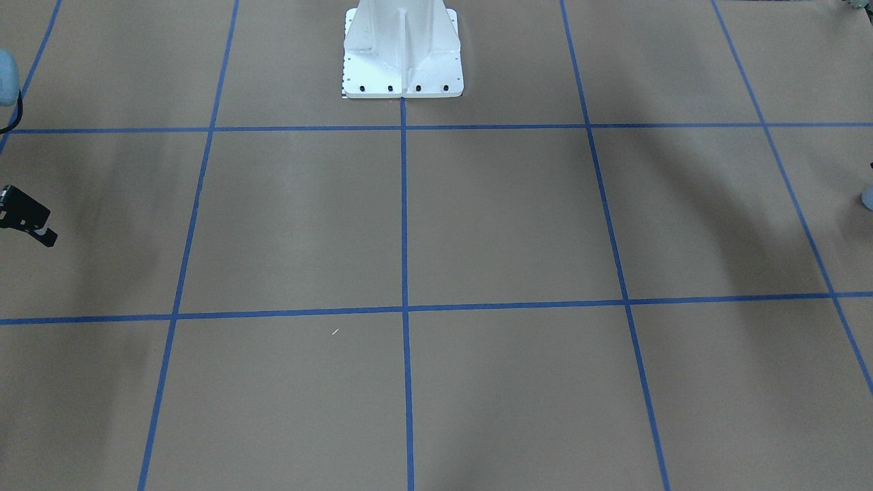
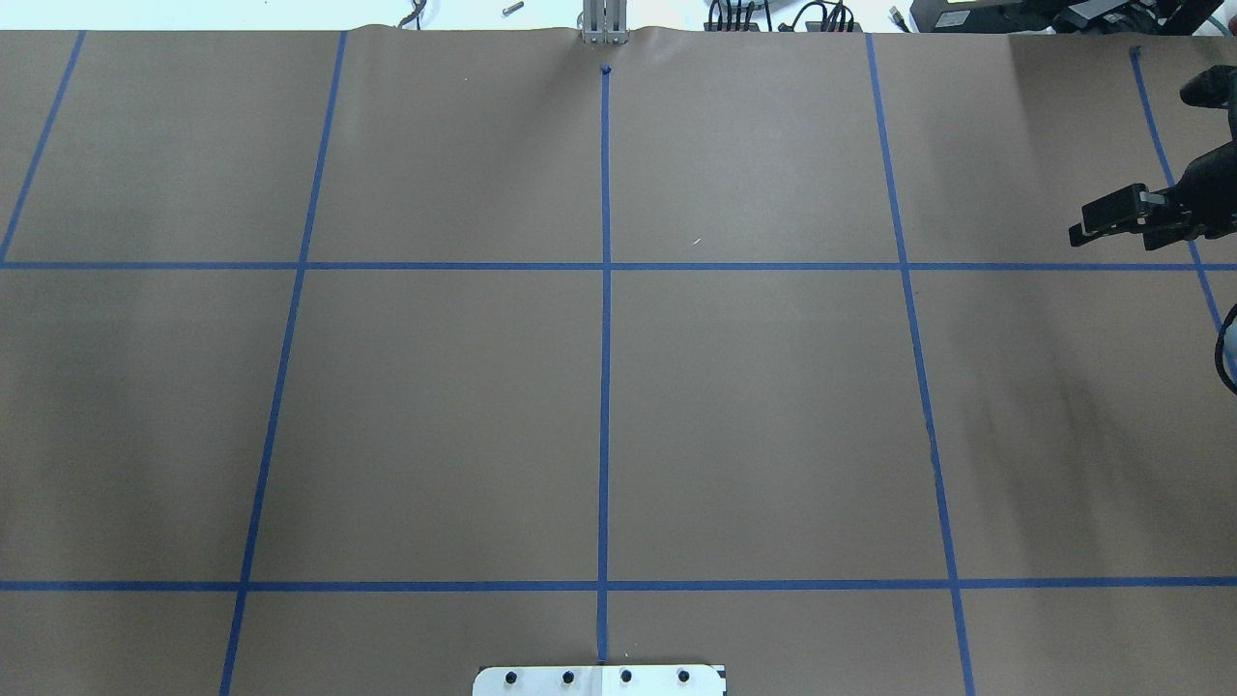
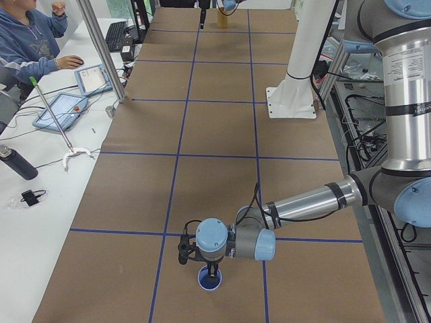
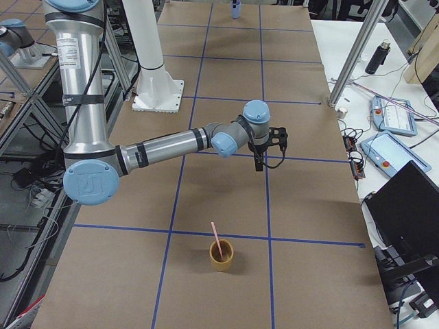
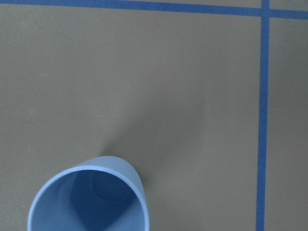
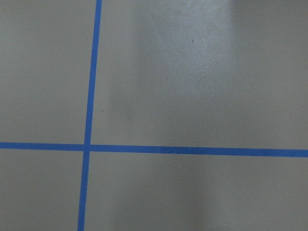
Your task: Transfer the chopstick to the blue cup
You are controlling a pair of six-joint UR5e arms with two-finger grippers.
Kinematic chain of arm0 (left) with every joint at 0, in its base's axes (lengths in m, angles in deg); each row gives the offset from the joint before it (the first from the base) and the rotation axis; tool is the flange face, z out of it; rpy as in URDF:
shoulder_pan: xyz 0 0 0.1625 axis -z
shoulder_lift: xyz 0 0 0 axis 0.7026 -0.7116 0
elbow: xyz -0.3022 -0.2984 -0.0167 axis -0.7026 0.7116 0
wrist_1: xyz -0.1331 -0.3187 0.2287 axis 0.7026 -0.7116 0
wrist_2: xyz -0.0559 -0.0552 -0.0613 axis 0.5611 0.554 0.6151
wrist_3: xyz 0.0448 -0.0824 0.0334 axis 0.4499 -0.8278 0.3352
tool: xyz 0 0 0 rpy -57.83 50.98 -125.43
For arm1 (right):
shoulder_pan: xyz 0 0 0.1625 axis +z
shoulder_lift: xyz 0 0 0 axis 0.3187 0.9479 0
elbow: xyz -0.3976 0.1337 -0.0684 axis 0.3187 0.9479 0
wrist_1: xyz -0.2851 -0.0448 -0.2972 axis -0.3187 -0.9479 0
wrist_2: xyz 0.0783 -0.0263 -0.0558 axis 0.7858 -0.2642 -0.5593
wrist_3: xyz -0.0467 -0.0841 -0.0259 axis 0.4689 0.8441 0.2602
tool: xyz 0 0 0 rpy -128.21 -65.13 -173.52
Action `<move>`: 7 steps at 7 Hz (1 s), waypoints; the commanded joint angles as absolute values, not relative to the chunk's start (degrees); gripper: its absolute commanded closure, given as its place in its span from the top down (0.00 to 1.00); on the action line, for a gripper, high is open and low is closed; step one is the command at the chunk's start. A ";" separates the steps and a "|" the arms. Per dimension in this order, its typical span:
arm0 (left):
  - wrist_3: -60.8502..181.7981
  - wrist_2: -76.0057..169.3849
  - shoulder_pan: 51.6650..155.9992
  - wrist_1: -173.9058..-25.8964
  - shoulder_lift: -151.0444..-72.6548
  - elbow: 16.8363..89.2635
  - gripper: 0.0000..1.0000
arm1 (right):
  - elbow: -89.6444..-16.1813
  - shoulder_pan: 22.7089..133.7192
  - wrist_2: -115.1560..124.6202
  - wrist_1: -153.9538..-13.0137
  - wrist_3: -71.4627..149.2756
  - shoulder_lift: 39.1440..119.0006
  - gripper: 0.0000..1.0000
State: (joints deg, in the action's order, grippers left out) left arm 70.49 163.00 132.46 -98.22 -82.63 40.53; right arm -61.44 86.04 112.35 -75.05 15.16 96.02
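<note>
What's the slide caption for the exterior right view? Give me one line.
Right gripper hangs apart from the yellow cup holding the chopstick; blue cup at the far end.

The table [image 2: 435, 416] middle is left open; the pedestal base [image 2: 599, 680] is met at 6 o'clock; the blue cup [image 3: 204, 282] is overhung by the left gripper [image 3: 213, 273].

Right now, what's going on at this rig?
The pink chopstick stands in the tan cup at the robot's right end of the table; nothing grips it. The right gripper hangs over bare table, apart from that cup. The left gripper hangs just above the blue cup at the other end, which looks empty. Transfer not yet done.
</note>
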 commanded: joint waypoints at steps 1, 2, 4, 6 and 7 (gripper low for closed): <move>70.63 162.79 131.82 -98.49 -83.46 38.12 0.96 | -61.34 86.00 112.32 -75.03 15.15 96.01 1.00; 70.55 162.79 131.74 -100.32 -84.16 36.02 0.85 | -61.34 85.99 112.32 -75.12 15.15 96.01 1.00; 68.89 162.88 131.74 -99.91 -85.56 36.00 0.00 | -61.34 86.08 112.32 -75.12 15.15 96.01 1.00; 68.52 163.32 131.74 -98.85 -86.88 36.35 0.00 | -60.03 85.65 112.05 -75.03 15.24 95.75 1.00; 68.61 163.32 131.74 -98.85 -86.89 36.09 0.00 | -59.76 85.03 111.62 -75.03 15.24 95.66 1.00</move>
State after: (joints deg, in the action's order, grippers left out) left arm 68.62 163.23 131.75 -99.11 -86.49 36.25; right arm -60.27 85.61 112.02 -75.06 15.23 95.77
